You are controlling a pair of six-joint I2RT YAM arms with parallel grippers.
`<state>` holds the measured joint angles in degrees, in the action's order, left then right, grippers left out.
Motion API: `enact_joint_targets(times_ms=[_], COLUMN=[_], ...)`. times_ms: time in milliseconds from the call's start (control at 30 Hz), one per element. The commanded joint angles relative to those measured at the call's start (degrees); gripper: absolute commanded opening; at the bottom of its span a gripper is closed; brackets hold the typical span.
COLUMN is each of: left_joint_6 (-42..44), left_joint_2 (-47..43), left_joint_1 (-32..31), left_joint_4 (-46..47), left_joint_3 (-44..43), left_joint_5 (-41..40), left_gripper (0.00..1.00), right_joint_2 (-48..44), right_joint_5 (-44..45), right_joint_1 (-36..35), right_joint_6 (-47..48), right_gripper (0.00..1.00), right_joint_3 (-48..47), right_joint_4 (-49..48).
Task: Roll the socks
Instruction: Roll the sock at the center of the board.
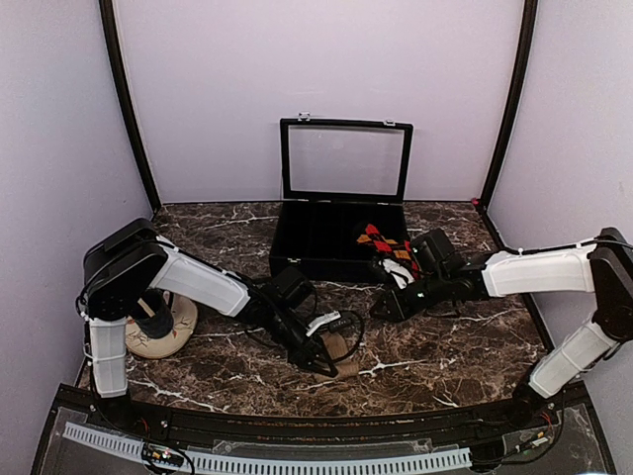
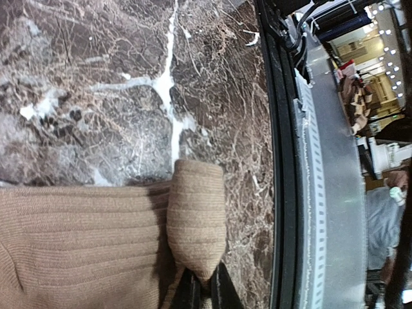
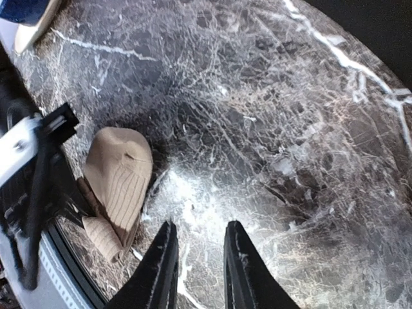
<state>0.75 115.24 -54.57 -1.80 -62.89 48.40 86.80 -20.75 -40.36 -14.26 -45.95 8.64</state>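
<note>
On the table (image 1: 455, 348), left gripper (image 2: 206, 290) pinching tan sock (image 2: 193, 219).

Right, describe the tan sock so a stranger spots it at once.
On the marble table, look near the front edge, before the black case. The tan sock lies there, pinched by the left gripper. It is plain, unlike the diamond-patterned sock.

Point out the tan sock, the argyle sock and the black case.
tan sock (image 2: 193, 219), left wrist view, on its folded-over end.
argyle sock (image 1: 381, 239), top external view, on its red and orange diamonds.
black case (image 1: 316, 263), top external view, on its front wall.
</note>
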Motion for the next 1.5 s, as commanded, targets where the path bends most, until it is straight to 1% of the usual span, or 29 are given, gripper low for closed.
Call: enact_joint_targets(times_ms=[0,100,200,400,633,867,1067,1300,1467], left_joint_6=[-3.7,-6.0,-7.5,-9.5,-11.7,-12.0,-12.0,-12.0,-11.2], left_joint_2=[1.7,3.0,4.0,4.5,5.9,6.5,6.7,6.9,7.0], left_joint_1=[1.3,2.5,3.5,4.9,5.3,5.3,5.3,5.3,5.3], left_joint_4=[-2.7,-1.5,-1.1,1.5,3.0,2.8,2.5,2.4,1.5], left_joint_3=[-0.8,-0.6,-0.8,-0.1,0.3,1.9,3.0,3.7,3.8], left_joint_5=[8.2,12.9,15.8,18.1,20.5,21.2,21.9,22.2,22.6], left_gripper=[0.0,0.0,0.0,0.0,0.0,0.0,0.0,0.0,0.0], right_joint_2=[-4.7,-7.2,-9.3,-12.6,-13.5,-10.8,-7.0,-2.6,0.2], right_joint_5=[4.1,6.5,8.9,11.0,14.3,15.0,15.8,17.0,18.0], right_joint_1=[-2.2,-4.5,-6.7,-11.1,-18.4,-24.0,-28.2,-31.1,-31.8], right_joint_6=[1.1,2.5,3.3,4.3,7.5,11.1,15.4,18.9,21.1], right_gripper=[0.24,0.24,0.24,0.24,0.25,0.28,0.38,0.43,0.46], right_joint_3=[2.6,3.8,5.5,7.9,7.6,6.1,4.4,1.5,-0.2], right_joint_4=[-3.2,-2.8,-2.8,-3.3,-1.4,-0.3,0.5,0.4,0.1])
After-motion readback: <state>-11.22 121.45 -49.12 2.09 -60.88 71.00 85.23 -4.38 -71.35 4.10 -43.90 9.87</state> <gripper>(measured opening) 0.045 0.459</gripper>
